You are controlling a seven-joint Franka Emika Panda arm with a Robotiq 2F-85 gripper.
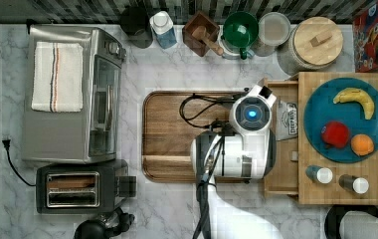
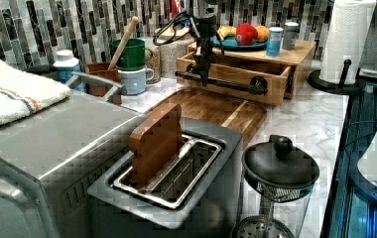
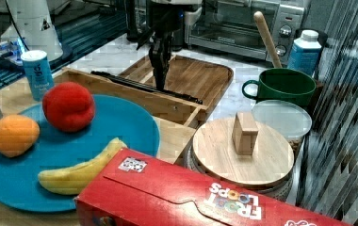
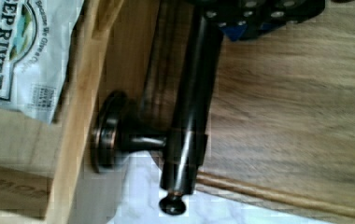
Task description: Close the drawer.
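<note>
Handle [image 4: 189, 112] fills the wrist view; left view shows tool [image 2: 204, 74] on it, grip unclear.

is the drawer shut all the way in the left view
No, the drawer stands pulled out from under the bamboo stand, its black bar handle out over the brown tray.

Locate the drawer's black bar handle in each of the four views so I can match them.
Top view: hidden under the arm, at the drawer front.
Left view: black bar handle at upper centre, the claw at it.
Right view: thin bar at upper centre-left, behind the blue plate.
Wrist view: thick dark bar down the middle.
Shared landmark: the brown wooden tray.
</note>
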